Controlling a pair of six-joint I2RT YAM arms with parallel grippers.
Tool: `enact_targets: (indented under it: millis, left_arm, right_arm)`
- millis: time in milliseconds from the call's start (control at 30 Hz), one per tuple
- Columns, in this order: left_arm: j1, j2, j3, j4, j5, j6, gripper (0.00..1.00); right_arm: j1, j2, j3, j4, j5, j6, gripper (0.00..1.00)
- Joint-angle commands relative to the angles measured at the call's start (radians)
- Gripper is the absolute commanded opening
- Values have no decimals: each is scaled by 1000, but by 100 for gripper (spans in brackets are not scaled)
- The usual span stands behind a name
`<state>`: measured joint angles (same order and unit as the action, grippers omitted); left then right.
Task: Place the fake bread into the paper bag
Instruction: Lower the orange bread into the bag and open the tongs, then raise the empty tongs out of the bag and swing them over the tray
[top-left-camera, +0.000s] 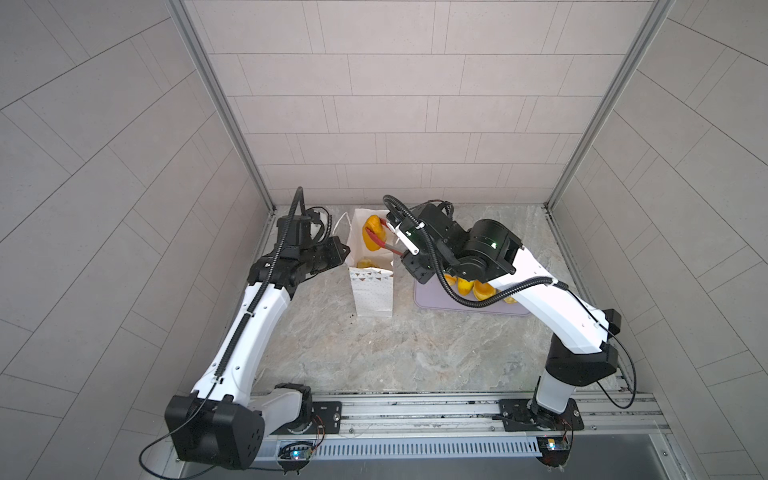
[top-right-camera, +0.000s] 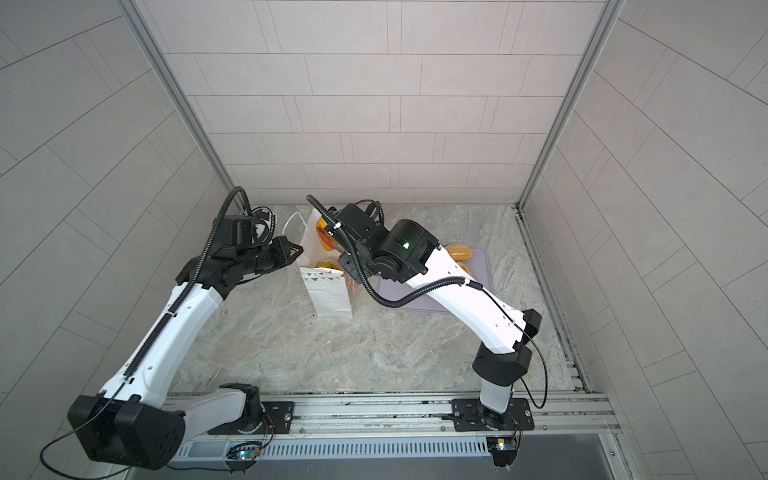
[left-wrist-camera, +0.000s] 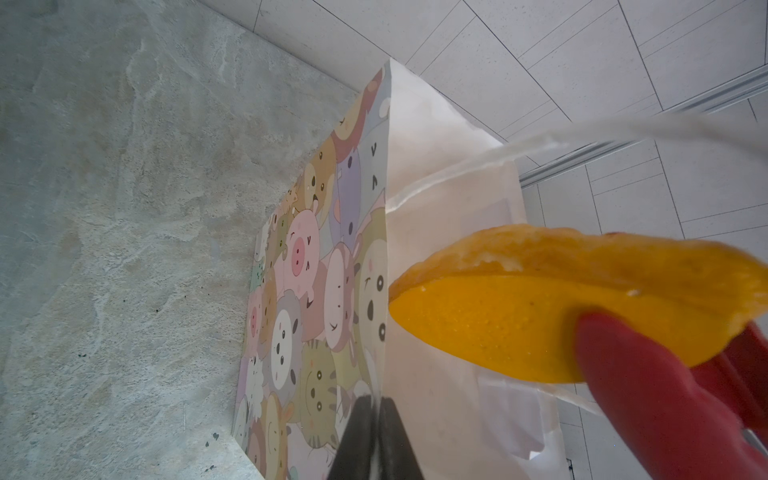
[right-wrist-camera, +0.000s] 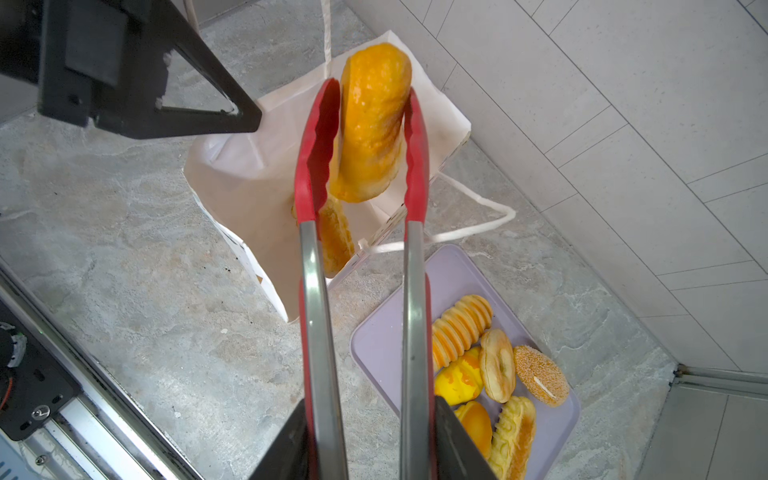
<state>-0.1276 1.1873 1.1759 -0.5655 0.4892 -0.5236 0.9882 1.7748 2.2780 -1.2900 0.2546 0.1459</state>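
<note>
Right gripper (right-wrist-camera: 370, 436): jaws clamped on the steel handles of the tongs (right-wrist-camera: 318, 291). The tongs' red tips bracket the orange oval bread (right-wrist-camera: 374, 120), which is standing on end over the open mouth of the paper bag (right-wrist-camera: 249, 183). Can't tell how hard the tips bite.

Left gripper (left-wrist-camera: 368, 432): jaws narrow, pinching the top rim of the bag's animal-face wall.

The bag stands upright on the surface (top-left-camera: 395, 353), with a golden loaf (right-wrist-camera: 336, 241) inside.

Lilac tray (right-wrist-camera: 382, 345) sits just beside the bag and holds a ridged loaf (right-wrist-camera: 461, 328), ring bread (right-wrist-camera: 496, 365), seeded bun (right-wrist-camera: 540, 374) and more pieces partly hidden behind the tongs.
</note>
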Motion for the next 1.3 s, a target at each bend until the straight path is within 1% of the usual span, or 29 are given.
enact_targets:
  millis: [0,167,500,767,1067,1200,1267]
  left_arm:
    - [-2,-20,-10,19,6,6,9]
    - [-3,-20,-13,20,4,7,9]
    - [-3,-21,-12,18,5,8,9]
    - [-2,-19,-7,16,4,8,11]
    - [-2,-14,0,15,7,8,13]
    - [-3,-12,5,13,8,8,18]
    - [-2,-12,8,13,9,8,22]
  right_arm:
    - [6,-19,3,21,17,-3,48]
    - [6,-26,2,29,11,1,51]
    - [7,-44,-5,48,9,7,51]
    - [6,-112,-51,114,35,9,51]
    - [-7,-272,-216,261,144,21,51]
    - [-38,-349,-303,307,163,45,50]
    - [-69,-389,-349,325,153,64,51]
